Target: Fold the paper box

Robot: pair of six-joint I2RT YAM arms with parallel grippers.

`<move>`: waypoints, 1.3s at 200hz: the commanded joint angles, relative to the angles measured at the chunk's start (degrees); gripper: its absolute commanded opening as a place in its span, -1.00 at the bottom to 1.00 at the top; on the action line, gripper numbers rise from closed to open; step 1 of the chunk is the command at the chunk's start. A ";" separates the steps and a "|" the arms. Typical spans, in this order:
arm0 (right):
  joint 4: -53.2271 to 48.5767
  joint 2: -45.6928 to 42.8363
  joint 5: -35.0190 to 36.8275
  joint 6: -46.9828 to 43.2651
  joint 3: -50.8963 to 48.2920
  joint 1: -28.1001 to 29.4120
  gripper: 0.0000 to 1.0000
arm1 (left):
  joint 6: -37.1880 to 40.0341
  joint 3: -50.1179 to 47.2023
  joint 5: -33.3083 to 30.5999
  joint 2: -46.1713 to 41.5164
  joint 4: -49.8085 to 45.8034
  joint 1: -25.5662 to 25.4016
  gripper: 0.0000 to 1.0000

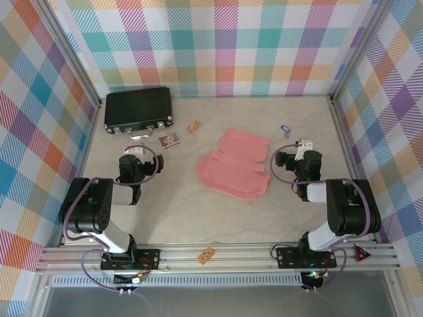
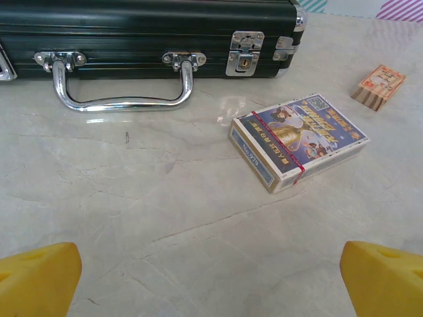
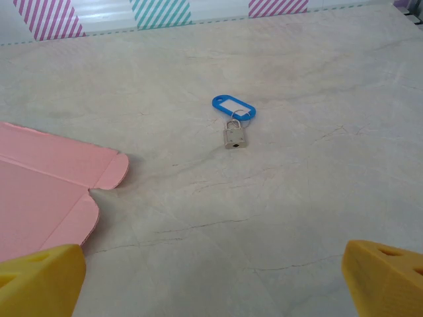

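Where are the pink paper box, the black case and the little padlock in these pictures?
paper box (image 1: 232, 168): top view, middle of the flat pink sheet.
black case (image 2: 132, 30): left wrist view, its ribbed front wall.
padlock (image 3: 232, 137): right wrist view, its metal body.

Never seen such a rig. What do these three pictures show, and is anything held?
Two robot arms are bolted at the near edge of a table. One picture looks down from above; the other two come from wrist cameras. The left gripper faces a black case, a card deck and a small wooden block. The right gripper faces a padlock on a blue key tag. The pink paper box lies flat, unfolded, between the arms. Both grippers are open and hold nothing.
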 commanded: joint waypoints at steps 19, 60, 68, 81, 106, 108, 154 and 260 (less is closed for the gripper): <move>1.82 0.12 0.28 -0.07 -0.11 0.41 0.98 | 1.01 1.01 -0.20 0.05 0.52 -0.33 1.00; 1.82 0.13 0.28 -0.07 -0.11 0.40 0.98 | 0.87 1.05 -0.22 0.05 0.52 -0.26 0.99; 1.82 0.13 0.23 -0.04 -0.07 0.40 0.98 | 0.93 1.02 -0.20 0.01 0.52 -0.26 1.00; 1.82 0.10 0.23 -0.09 -0.05 0.40 0.98 | 0.88 1.01 -0.21 0.05 0.52 -0.28 1.00; 1.82 0.13 0.23 -0.03 -0.03 0.40 0.98 | 0.93 1.01 -0.22 0.07 0.52 -0.26 0.99; 1.78 0.13 0.22 -0.06 -0.02 0.41 0.98 | 0.89 1.01 -0.22 0.08 0.52 -0.26 0.99; 1.82 0.13 0.25 -0.02 -0.02 0.35 0.98 | 0.58 1.17 -1.36 0.05 0.43 -0.28 0.99; -28.24 -14.73 1.68 4.33 6.41 0.32 0.98 | -6.67 4.86 -7.09 -17.11 -24.30 -1.22 1.00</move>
